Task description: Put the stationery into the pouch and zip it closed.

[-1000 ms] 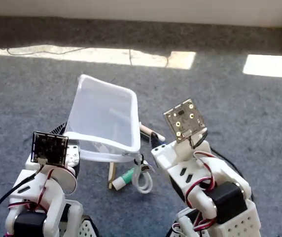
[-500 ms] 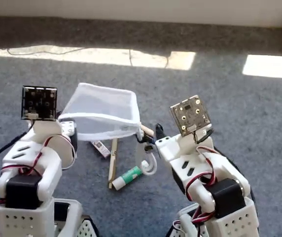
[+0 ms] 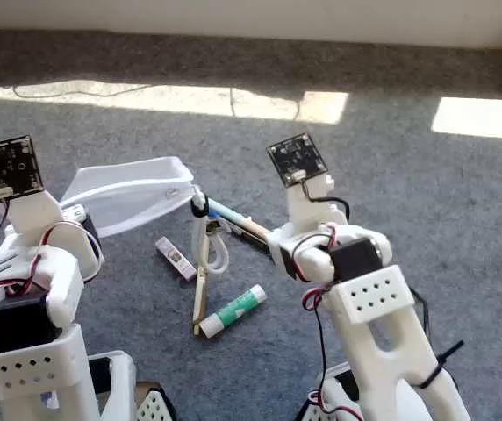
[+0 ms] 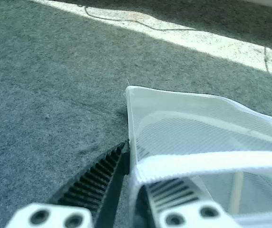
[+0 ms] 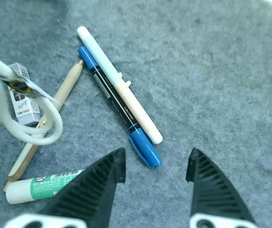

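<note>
Fingers (image 4: 102,173) of the left gripper (image 4: 131,164) are clamped on the white band along the edge of the pouch (image 4: 198,128), with the mesh pinched between the two black toothed pads. Fingers (image 5: 100,183) of the right gripper (image 5: 157,159) stand spread apart with nothing between them, hanging over the capped end of a blue pen (image 5: 114,102) on the grey carpet (image 5: 221,71).

Nearest the arm bases lies a glue stick (image 3: 231,309), white and green, flat on the carpet. One of its ends sits just beside the near end of a wooden pencil (image 3: 200,294), which points away from the arms. On the left arm's side of the pencil, apart from it, lies a small white box (image 3: 175,260) with print on it. Just past these, the blue pen and a pale pen (image 5: 121,90) lie side by side, touching along their length, below the right arm's wrist. The far tip of the pencil ends close to the blue pen.

The pouch is held up off the carpet by the left gripper and stretches sideways toward the middle between the two arms. It is white, see-through mesh. From the end away from the left gripper a white cord loop (image 5: 29,126) hangs down over the pencil and the small box. Whether the loop touches them cannot be told.

Farther off, bright patches of sunlight (image 3: 268,105) cross the carpet, and a thin cable (image 3: 67,88) trails through the left patch.
</note>
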Motion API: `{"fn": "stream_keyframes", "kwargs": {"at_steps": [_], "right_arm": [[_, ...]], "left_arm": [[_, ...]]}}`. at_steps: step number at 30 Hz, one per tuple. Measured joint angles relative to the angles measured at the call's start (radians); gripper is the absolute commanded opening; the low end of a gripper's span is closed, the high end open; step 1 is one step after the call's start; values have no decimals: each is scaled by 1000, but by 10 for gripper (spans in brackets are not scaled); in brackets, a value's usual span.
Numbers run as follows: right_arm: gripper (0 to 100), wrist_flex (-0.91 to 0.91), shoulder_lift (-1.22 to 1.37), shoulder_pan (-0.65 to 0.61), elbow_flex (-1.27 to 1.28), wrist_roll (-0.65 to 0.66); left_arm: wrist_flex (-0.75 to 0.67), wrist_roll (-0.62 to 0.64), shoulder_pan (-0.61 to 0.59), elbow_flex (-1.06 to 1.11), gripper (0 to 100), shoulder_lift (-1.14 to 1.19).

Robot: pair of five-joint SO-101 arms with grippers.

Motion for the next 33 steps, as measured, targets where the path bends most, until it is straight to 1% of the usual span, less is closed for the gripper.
{"fn": "stream_keyframes", "kwargs": {"at_steps": [10, 13, 18, 23, 33], "right_arm": [[205, -3, 302, 0, -230, 0], [205, -3, 410, -31, -324, 0], [206, -3, 605, -117, -480, 5], [206, -3, 795, -178, -611, 84], [206, -3, 1040, -218, -825, 98]], "left_arm": [[0, 0, -124, 0, 7, 0], [0, 0, -152, 0, 7, 0], [0, 0, -155, 0, 7, 0], [0, 0, -160, 0, 7, 0], [0, 0, -161, 0, 7, 0]]}}
